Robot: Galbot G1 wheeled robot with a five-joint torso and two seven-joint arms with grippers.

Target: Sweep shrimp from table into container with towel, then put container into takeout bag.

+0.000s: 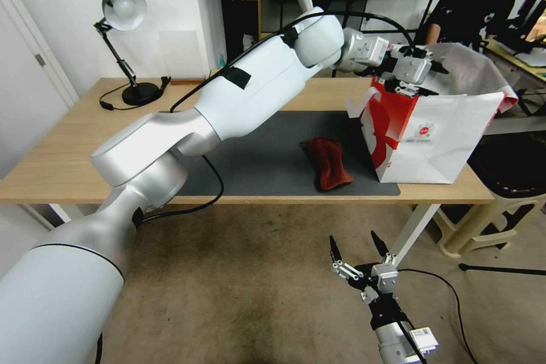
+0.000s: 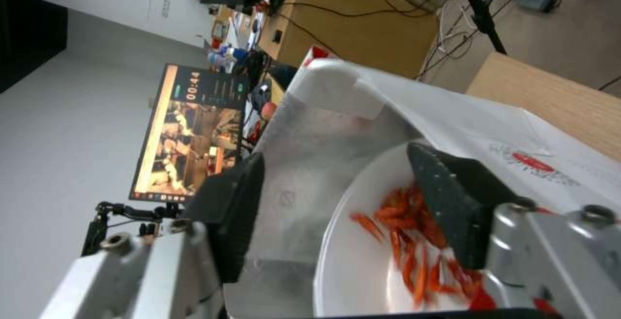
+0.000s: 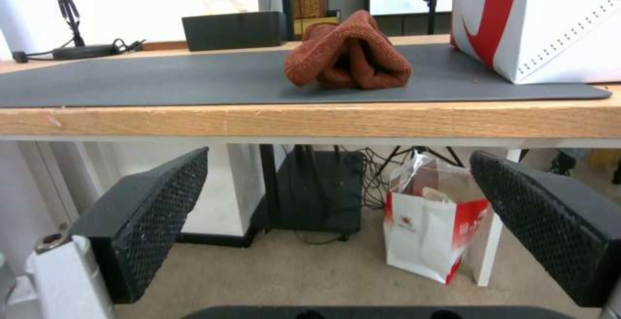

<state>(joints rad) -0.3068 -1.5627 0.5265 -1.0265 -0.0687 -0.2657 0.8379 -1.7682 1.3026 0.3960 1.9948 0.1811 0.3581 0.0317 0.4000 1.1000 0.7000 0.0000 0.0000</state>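
My left gripper point(image 1: 418, 71) sits at the mouth of the takeout bag point(image 1: 449, 136), which stands at the right end of the table point(image 1: 68, 148); its jaws are spread, with the container point(image 2: 362, 260) between them and the shrimp point(image 2: 414, 241) heaped inside it, low within the bag. I judge the risk is on the way out: a fingertip point(image 2: 453, 202) catching the rim or the paper wall could tip the bowl, or drag the bag toward the right edge. Left to right, a desk lamp point(image 1: 122, 8) stands at the far-left corner, the towel point(image 1: 329, 162) lies on the mat near the front edge, just beside the bag. My right gripper point(image 1: 360, 255) hangs open below the front edge, idle.
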